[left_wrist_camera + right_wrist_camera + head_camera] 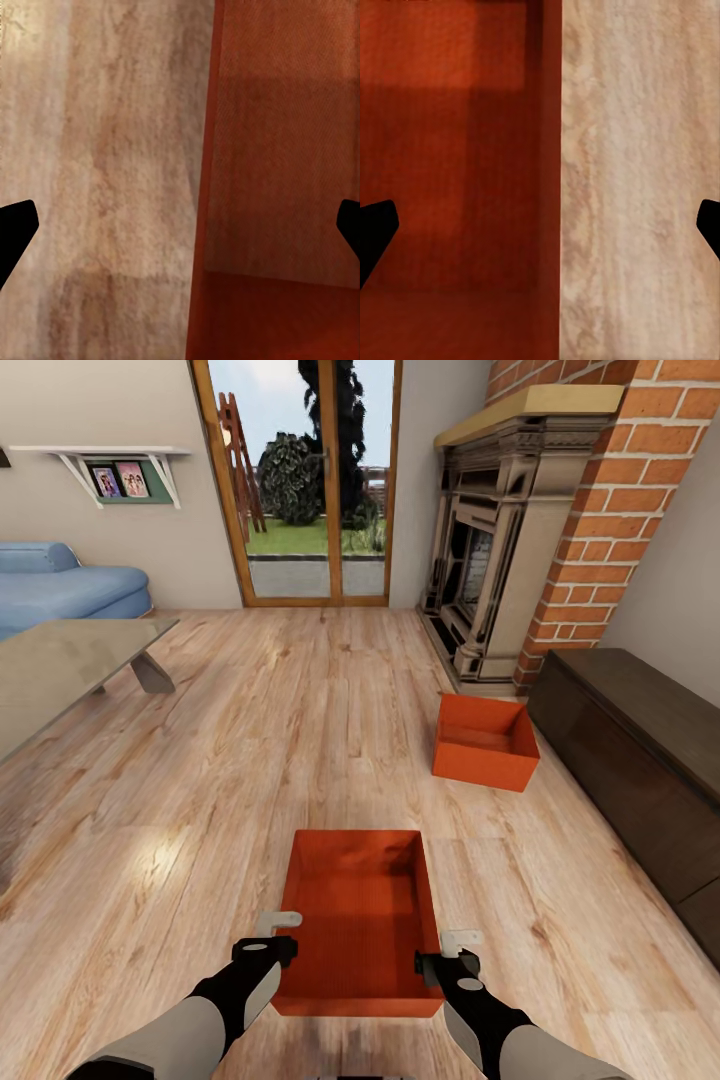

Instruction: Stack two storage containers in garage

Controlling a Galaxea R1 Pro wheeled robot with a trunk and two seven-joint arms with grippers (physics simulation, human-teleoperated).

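Two orange-red storage containers stand on the living room's light wood plank floor. The nearer container lies right in front of me, open side up. My left gripper is open, its fingers straddling that bin's left wall. At the other side my right gripper is open the same way, across the right wall. In both wrist views the dark fingertips stand far apart, clear of the wall. The second container sits further off to the right, near the fireplace.
A brick fireplace and a dark low cabinet line the right side. At the left are a glass-topped table and a blue sofa. A glazed door is straight ahead.
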